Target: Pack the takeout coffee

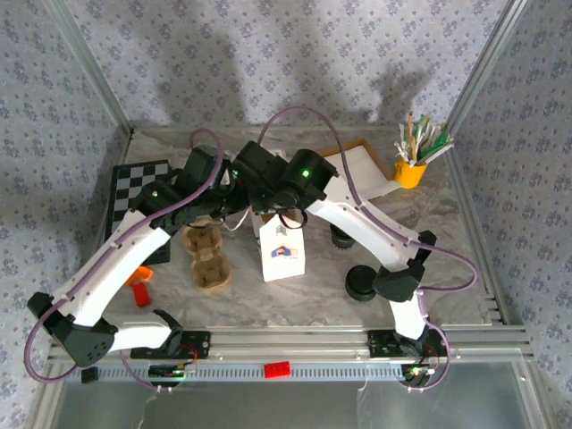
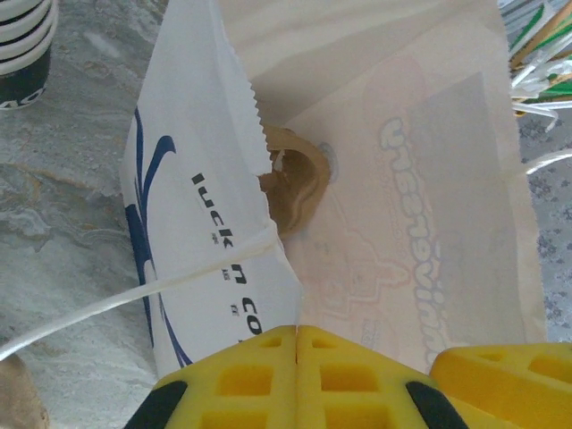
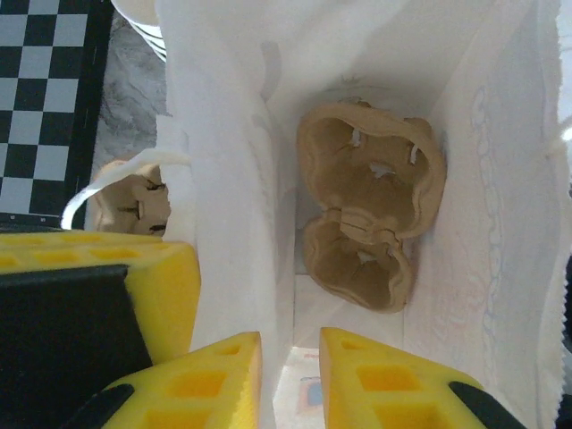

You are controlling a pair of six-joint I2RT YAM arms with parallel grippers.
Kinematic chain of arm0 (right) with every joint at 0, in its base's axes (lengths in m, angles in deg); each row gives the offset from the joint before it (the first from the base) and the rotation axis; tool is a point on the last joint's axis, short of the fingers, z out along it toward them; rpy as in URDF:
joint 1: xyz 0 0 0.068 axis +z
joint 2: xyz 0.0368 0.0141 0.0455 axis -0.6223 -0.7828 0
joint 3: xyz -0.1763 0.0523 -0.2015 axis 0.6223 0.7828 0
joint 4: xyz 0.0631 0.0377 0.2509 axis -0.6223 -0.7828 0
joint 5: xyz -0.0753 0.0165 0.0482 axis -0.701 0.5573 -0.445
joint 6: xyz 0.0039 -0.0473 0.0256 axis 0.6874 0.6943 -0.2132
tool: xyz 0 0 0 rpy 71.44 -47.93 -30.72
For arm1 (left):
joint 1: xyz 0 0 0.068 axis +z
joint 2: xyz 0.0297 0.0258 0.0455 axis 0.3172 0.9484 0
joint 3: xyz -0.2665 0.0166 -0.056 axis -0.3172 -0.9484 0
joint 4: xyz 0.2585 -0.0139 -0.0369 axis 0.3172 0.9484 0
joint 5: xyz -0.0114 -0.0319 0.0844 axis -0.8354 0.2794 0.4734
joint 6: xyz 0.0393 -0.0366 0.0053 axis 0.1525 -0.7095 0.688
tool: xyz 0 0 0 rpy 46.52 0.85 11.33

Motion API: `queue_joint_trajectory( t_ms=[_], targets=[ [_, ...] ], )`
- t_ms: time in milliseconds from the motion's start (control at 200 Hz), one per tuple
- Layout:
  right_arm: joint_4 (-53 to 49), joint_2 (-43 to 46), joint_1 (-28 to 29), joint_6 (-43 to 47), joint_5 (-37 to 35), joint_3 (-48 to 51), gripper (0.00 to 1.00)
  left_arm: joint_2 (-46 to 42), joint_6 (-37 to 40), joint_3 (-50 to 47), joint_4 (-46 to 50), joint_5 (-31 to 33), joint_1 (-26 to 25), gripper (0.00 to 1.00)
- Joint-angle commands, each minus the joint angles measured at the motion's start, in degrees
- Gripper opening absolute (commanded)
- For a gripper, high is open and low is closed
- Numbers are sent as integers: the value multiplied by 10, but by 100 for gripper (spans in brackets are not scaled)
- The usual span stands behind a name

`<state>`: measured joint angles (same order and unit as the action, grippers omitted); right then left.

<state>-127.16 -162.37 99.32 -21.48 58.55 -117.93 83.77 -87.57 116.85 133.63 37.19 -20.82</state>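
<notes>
A white paper bag [image 1: 282, 248] stands open at the table's middle, with both arms bent over its mouth. My left gripper [image 2: 298, 332] is shut on the bag's rim [image 2: 268, 228], its yellow fingers pressed together at a corner fold. My right gripper [image 3: 290, 344] is open, and its fingers straddle one wall of the bag [image 3: 228, 223] from above. On the bag's floor lies a brown pulp two-cup tray [image 3: 371, 214], both wells empty. The takeout coffee is out of view.
More pulp trays [image 1: 207, 257] are stacked left of the bag. Black lids [image 1: 362, 284] lie to its right, and a yellow cup of stirrers [image 1: 411, 170] stands at the back right. A checkerboard [image 1: 134, 192] lies at the left, beside a stack of cups [image 2: 22, 45].
</notes>
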Motion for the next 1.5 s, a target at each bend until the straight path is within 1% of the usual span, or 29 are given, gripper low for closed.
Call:
queue_joint_trajectory(
  t_ms=[0,140,250,340,465,535,635,790,885,945,1034,1109,1179,1254,1319,1494],
  targets=[
    [-11,-25,-3,3,5,-34,23,-8,-2,19,6,-10,-4,0],
    [-4,-26,-14,2,0,-35,21,-15,-2,26,14,-12,-4,0],
    [-1,-37,-26,2,2,-21,18,-24,-9,17,1,-27,-3,0],
    [-8,-48,-28,1,-12,-17,15,-28,-15,13,-2,-34,-3,0],
    [-10,-49,-31,-7,-26,-6,11,-36,-13,6,-1,-25,-3,0],
    [-1,-45,-35,-14,-13,13,8,-35,-11,6,6,-21,-1,0],
    [11,-42,-36,-21,-7,42,7,-41,-13,-3,0,-21,2,0],
    [47,-35,-56,-45,44,87,0,-51,-22,-23,-18,-29,11,0],
    [61,-32,-59,-40,48,106,0,-57,-24,-29,-15,-26,17,0],
    [54,-39,-63,-43,53,105,0,-64,-29,-39,-24,-28,20,0],
    [56,-48,-60,-44,41,94,0,-69,-31,-50,-36,-33,24,0],
    [50,-59,-58,-36,63,69,0,-66,-35,-51,-38,-52,29,0],
    [28,-72,-54,-33,36,21,0,-71,-34,-54,-48,-54,30,0],
    [27,-65,-43,-25,39,-7,0,-72,-34,-56,-44,-54,35,0],
    [27,-56,-38,-1,40,-19,0,-75,-36,-61,-46,-58,39,0],
    [36,-48,-37,7,59,-29,0,-77,-43,-71,-64,-74,42,0]
  ],
)
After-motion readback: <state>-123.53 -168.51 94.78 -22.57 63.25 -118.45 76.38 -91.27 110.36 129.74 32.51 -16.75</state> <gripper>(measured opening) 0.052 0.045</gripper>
